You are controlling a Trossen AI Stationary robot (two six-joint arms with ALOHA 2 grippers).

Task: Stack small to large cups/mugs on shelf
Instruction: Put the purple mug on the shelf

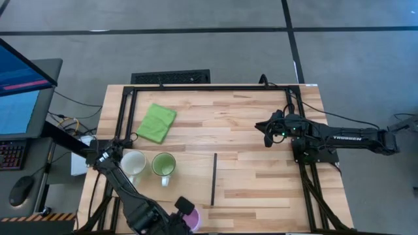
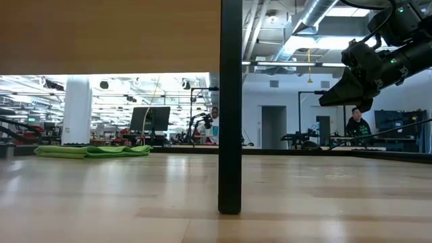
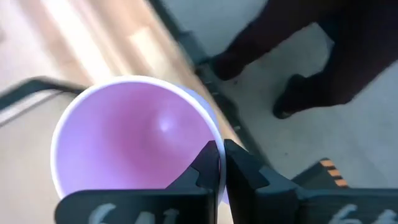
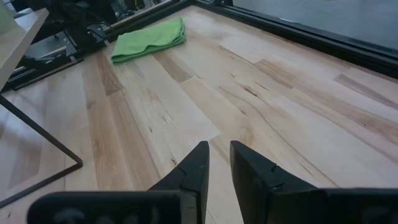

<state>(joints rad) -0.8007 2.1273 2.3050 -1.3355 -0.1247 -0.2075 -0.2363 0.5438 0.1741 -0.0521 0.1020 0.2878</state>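
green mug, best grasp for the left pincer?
Probably the rim, from straight above. The green mug stands upright with its mouth open to the high camera, so one finger can drop inside the wall. Take the side facing away from the white mug, which stands close beside it. The left pincer is shut on the purple mug rim in the same way.

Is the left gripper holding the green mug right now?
No, the left gripper is shut on the purple mug's rim, while the green mug stands free on the shelf.

wooden tabletop [image 1: 261, 176], green cloth [image 1: 157, 122], three mugs [image 1: 163, 164]
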